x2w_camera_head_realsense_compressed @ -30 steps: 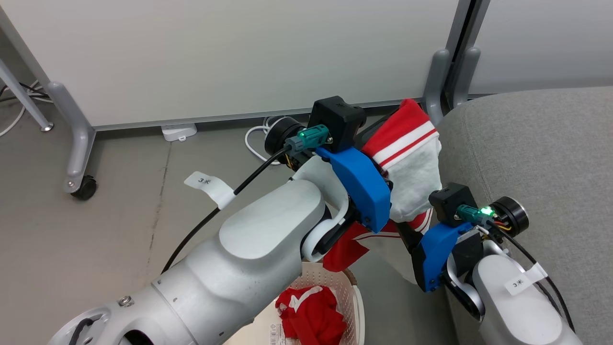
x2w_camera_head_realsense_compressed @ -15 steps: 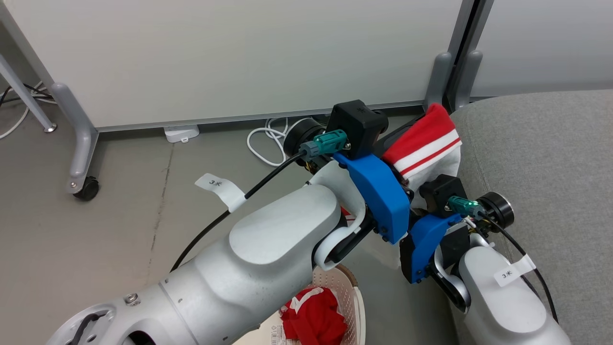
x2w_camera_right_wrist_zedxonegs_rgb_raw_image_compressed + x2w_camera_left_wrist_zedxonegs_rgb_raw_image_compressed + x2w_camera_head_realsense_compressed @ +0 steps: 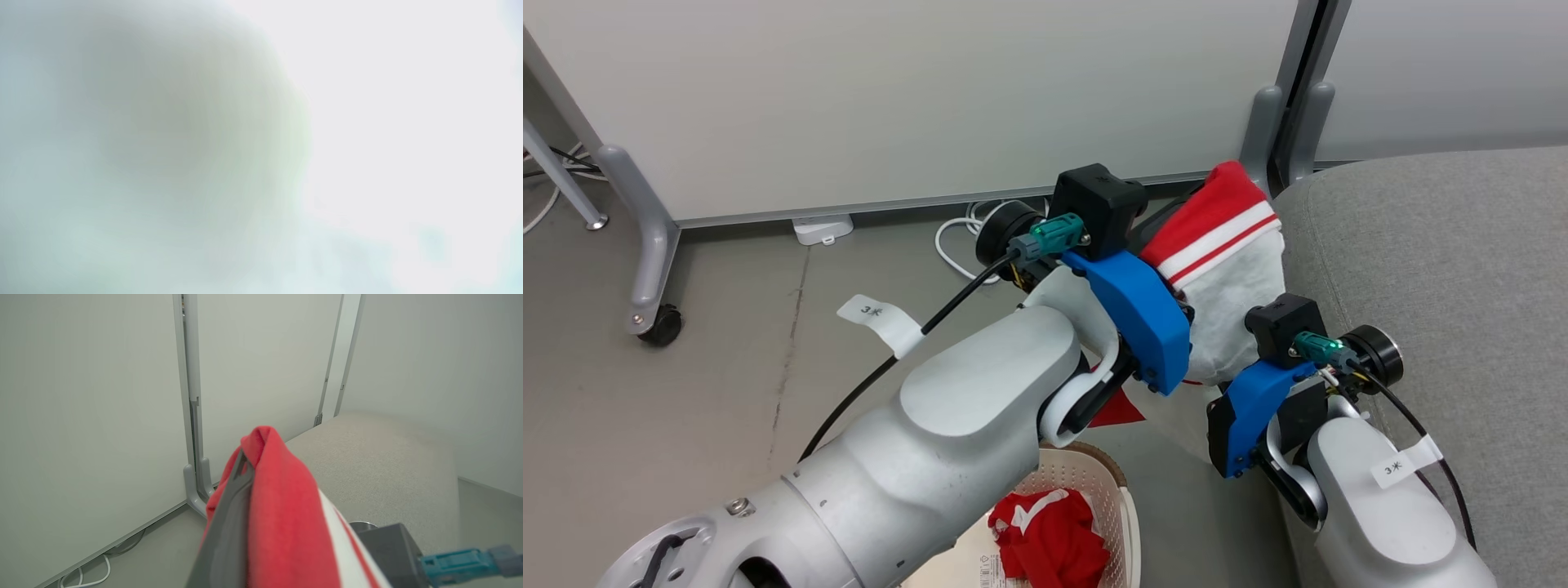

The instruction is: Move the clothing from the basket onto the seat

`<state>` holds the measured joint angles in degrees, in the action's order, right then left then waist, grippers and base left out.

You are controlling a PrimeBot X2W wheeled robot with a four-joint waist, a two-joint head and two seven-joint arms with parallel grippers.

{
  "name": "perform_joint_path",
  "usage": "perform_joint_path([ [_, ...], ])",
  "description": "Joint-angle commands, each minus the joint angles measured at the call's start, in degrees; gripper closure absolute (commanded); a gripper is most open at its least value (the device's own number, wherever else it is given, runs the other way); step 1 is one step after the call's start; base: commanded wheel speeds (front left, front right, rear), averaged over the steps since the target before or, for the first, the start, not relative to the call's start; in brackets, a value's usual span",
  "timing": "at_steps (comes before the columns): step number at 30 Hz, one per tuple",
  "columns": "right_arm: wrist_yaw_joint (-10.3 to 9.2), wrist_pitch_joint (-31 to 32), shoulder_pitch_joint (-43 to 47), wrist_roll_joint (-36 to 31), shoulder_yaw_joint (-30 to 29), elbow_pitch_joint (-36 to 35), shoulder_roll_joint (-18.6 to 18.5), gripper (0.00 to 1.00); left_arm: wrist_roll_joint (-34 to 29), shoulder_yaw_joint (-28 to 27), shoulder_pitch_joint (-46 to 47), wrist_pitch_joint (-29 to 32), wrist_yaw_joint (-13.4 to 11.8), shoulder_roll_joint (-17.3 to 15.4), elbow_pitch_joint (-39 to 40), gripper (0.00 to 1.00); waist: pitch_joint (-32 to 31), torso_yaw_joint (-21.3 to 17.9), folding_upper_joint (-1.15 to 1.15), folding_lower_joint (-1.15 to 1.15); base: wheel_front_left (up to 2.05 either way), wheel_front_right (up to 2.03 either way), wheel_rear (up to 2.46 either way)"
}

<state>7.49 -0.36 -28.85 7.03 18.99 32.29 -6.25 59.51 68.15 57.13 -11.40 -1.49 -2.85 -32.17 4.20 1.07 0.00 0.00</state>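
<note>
Your left tool point(image 3: 248, 459) is clamped on the red striped garment point(image 3: 1217, 237), hanging beside the grey seat point(image 3: 1445, 261); the right tool's state I cannot tell. Soft, light, droopy cloth: grip a bunched fold.

Silver arms point(image 3: 980, 384), blue wrist covers point(image 3: 1135, 314), teal connectors point(image 3: 1058, 233)

Even, soft indoor light; right wrist view a pale, featureless blur

Two red garments counted: held garment point(image 3: 1217, 237) upper centre, second garment point(image 3: 1049, 539) bottom centre. One basket point(image 3: 1125, 523), bottom centre. One seat point(image 3: 1445, 261), right side of frame.
</note>
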Motion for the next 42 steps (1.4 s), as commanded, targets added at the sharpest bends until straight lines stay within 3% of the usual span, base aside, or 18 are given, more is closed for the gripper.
perform_joint_path([
  [1, 0.01, -0.4, -0.3, 0.0, -0.2, -0.3, 0.1, 1.0, -0.1, -0.1, 0.2, -0.5, -0.3, -0.2, -0.9, 0.64, 0.1, 0.0, 0.0, 0.0, 0.0, 0.0, 0.0],
  [2, 0.01, -0.5, -0.3, 0.1, -0.2, -0.5, 0.2, 1.0, -0.3, -0.3, -0.1, -0.9, -0.4, -0.4, -1.5, 0.05, 0.1, -0.1, 0.0, 0.0, 0.0, 0.0, 0.0],
  [3, 0.01, -0.6, -0.3, 0.3, -0.3, -0.6, 0.2, 1.0, -0.3, -0.5, -0.6, -1.3, -0.4, -0.6, -2.3, 0.0, 0.1, -0.2, 0.0, 0.0, 0.0, 0.0, 0.0],
  [13, 0.01, -1.1, 0.7, 1.0, -0.1, -3.2, -0.9, 1.0, -1.9, -3.1, -5.7, -3.7, 2.3, -2.8, -7.9, 0.0, 0.4, -1.1, 0.0, 0.0, 0.0, 0.0, 0.0],
  [19, 0.01, -0.7, 1.9, 1.3, -0.3, -5.1, -1.5, 1.0, -6.3, -8.8, -10.3, -3.8, 3.1, -5.2, -5.9, 0.0, 0.1, -1.7, 0.0, 0.0, 0.0, 0.0, 0.0],
  [26, 0.01, -0.3, 3.8, 0.9, -1.9, -8.4, -1.7, 1.0, -13.5, -18.6, -20.4, -3.9, 3.6, -9.3, -0.1, 0.0, -0.1, -3.3, 0.0, 0.0, 0.0, 0.0, 0.0],
  [30, 0.01, 0.3, 5.3, 0.8, -3.3, -11.3, -2.1, 1.0, -18.3, -27.7, -29.0, -3.9, 4.0, -11.2, 5.7, 0.0, 0.0, -4.4, 0.0, 0.0, 0.0, 0.0, 0.0],
  [42, -0.05, 2.1, 10.8, 0.0, -8.5, -18.7, -1.1, 1.0, -30.3, -47.2, -44.9, -3.9, 6.3, -9.8, 17.4, 0.0, 0.2, -7.4, 0.0, 0.0, 0.0, 0.0, 0.0],
])
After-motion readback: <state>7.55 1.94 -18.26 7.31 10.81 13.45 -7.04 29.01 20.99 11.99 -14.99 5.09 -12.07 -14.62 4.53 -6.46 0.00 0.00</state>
